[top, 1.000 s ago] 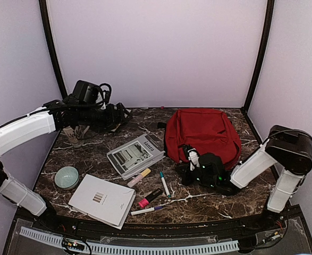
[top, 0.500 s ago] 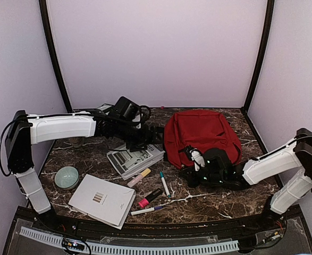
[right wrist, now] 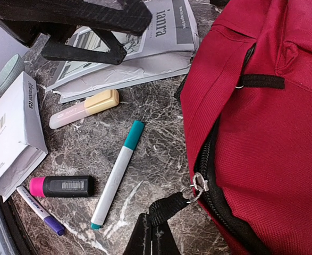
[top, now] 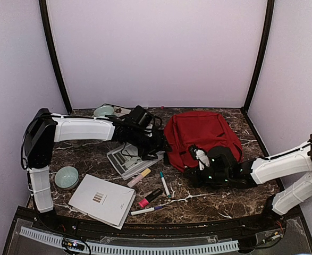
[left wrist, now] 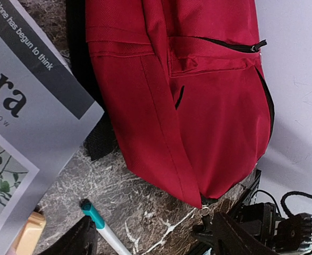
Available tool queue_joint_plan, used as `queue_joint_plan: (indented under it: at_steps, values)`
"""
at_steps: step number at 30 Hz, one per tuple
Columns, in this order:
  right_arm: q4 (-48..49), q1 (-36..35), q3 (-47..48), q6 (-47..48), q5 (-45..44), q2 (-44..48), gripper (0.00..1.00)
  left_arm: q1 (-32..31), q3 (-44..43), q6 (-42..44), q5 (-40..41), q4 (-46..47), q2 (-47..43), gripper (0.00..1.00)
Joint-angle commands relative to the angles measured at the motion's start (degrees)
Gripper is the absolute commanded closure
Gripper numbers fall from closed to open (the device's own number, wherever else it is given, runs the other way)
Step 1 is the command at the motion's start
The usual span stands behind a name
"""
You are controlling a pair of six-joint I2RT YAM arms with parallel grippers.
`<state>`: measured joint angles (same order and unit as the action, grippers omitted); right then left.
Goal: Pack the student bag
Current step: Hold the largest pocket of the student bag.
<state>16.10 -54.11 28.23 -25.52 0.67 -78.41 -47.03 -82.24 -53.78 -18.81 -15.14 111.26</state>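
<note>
My right gripper [right wrist: 151, 229] pinches the black zip pull [right wrist: 166, 206] of the large red fabric backpack [top: 201, 135], right of centre on the marble table [top: 86, 151]; my left gripper [top: 150, 147] hangs spread wide beside it

The grey-and-white paper magazine [left wrist: 33, 133] reads "None has begun to think" on its dark band, and its title shows as "ianra". The spine print on the white paperback book [right wrist: 12, 122] is too small to read.

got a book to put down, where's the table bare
Front right: bare table between the pens, the backpack and the right arm. Left: a strip between the magazine, the bowl and the left arm. The middle is crowded: magazine, pens, notebook. The right gripper grips the zip pull there.
</note>
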Motion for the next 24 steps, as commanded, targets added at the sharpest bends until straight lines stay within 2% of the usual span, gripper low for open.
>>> queue_joint_plan:
  at_steps: [1, 12, 20, 24]
  values:
    - [-1.08, -0.21, -0.04, -0.65, 1.83, 1.24, 1.0, -0.79, -3.99, -5.65, -0.84, -3.03, 2.16, 0.24]
    - [-0.16, -0.21, -2.23, -0.21, 3.31, 1.76, 1.0, -1.45, -4.14, -26.74, -1.2, -0.4, 6.59, 0.28]
    - [0.76, -0.21, -4.74, 0.93, 4.2, 3.53, 1.0, -3.51, -4.67, -36.64, 2.13, 1.66, 7.71, 0.29]
    - [0.68, -0.21, -5.18, 1.83, 4.76, 4.04, 1.0, -4.95, -9.51, -37.37, 3.24, -2.24, 10.28, 0.3]
